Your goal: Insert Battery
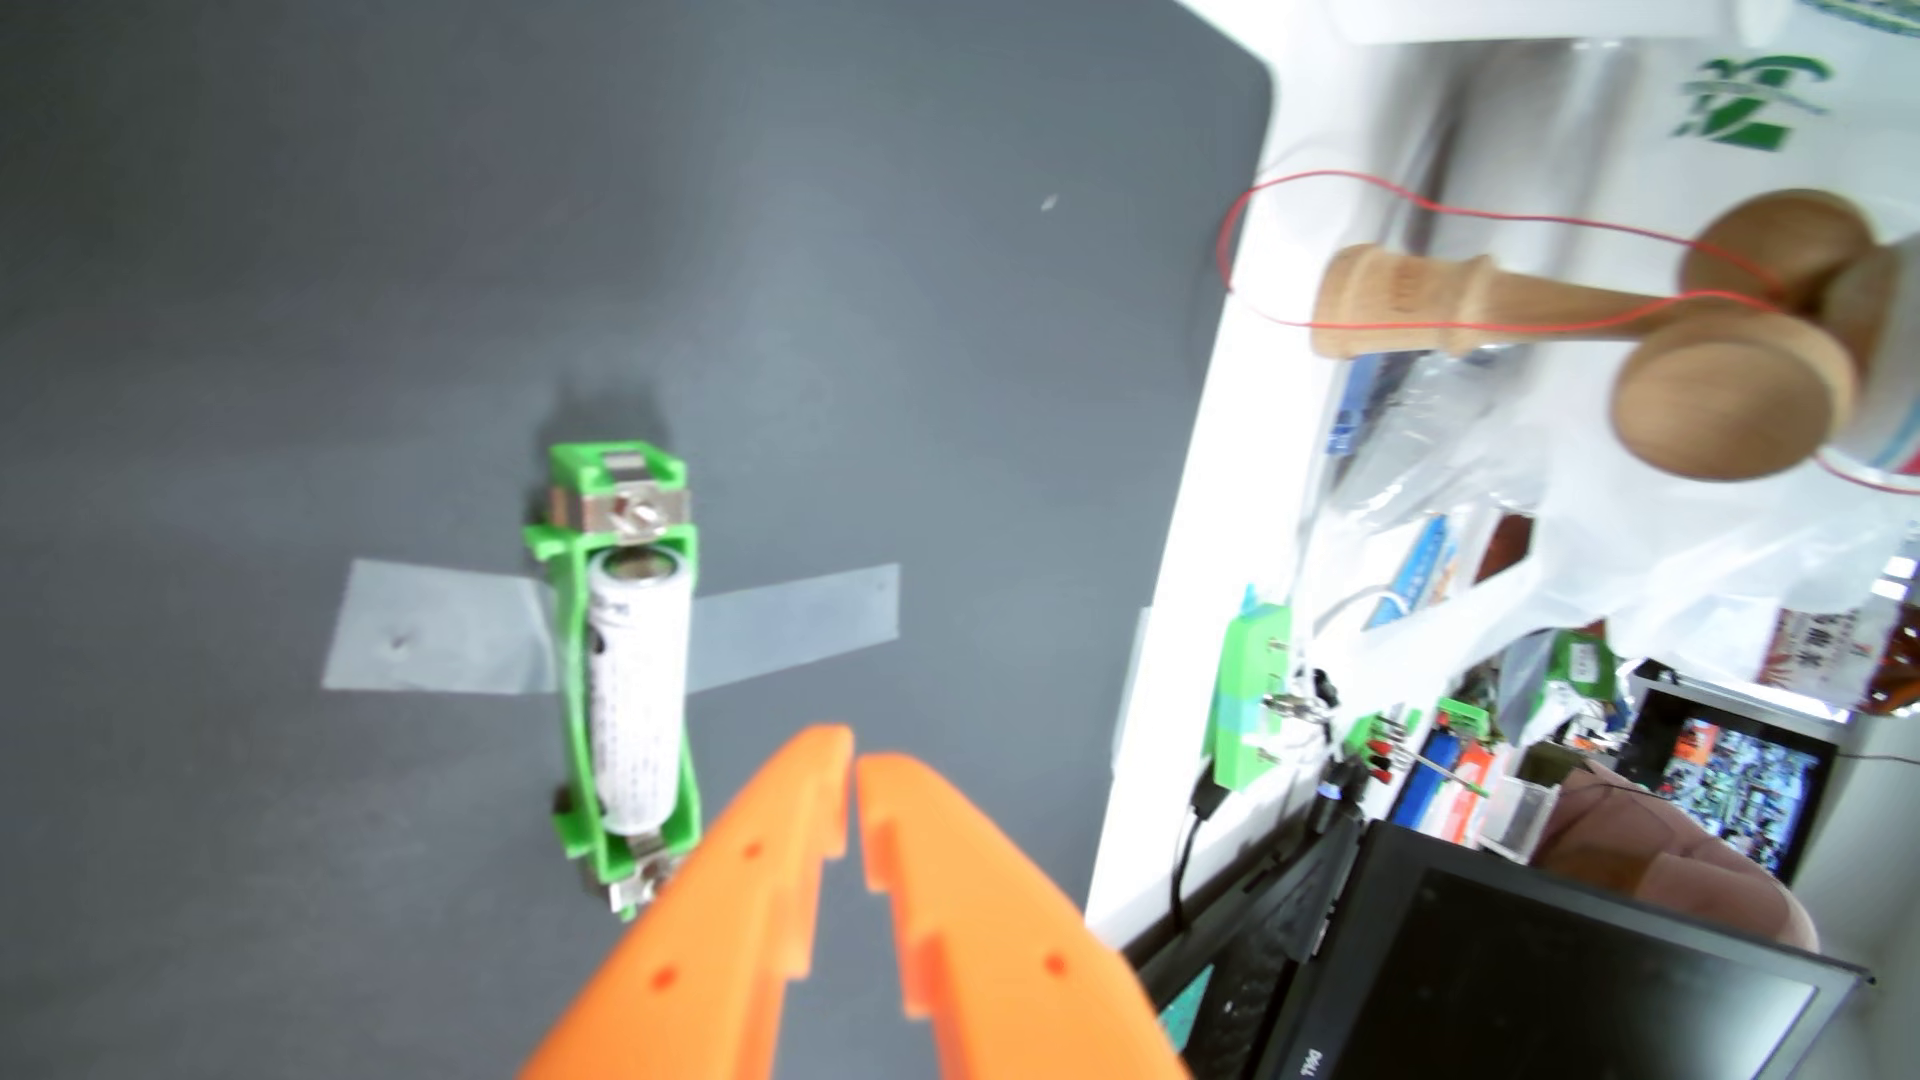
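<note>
Wrist view, left to right: dark grey mat (pixel 312 260) covers most of the worktop, rounded corner at far right of it. Clear tape strip (pixel 436 644) runs across the mat, passing under the green holder (pixel 571 665), which sits left of centre with its long axis running near-to-far. White battery (pixel 639 696) is lying in the holder's cradle, lengthwise between the two green side rails, printed text down its side, far end cap facing up toward the metal contact and screw (pixel 634 514) at the far end of the holder. Another metal tab shows at the near end, partly cut off by the tool. Orange tool (pixel 854 763) comes in from the bottom edge, just right of the holder's near end; its two fingers are nearly together, only a thin slit between the tips, nothing gripped. Left finger (pixel 727 914) overlaps the holder's near corner in the frame; cannot tell if it touches. Right of the mat, white worktop (pixel 1226 582) with clutter: wooden kendama (pixel 1558 301) with red string at far right, clear plastic bags (pixel 1558 519) below it, a second green printed part (pixel 1252 696) with wires near the mat edge, black Dell laptop (pixel 1558 966) at near right, small lit screen (pixel 1745 789) behind it. Frame is somewhat blurred.
</note>
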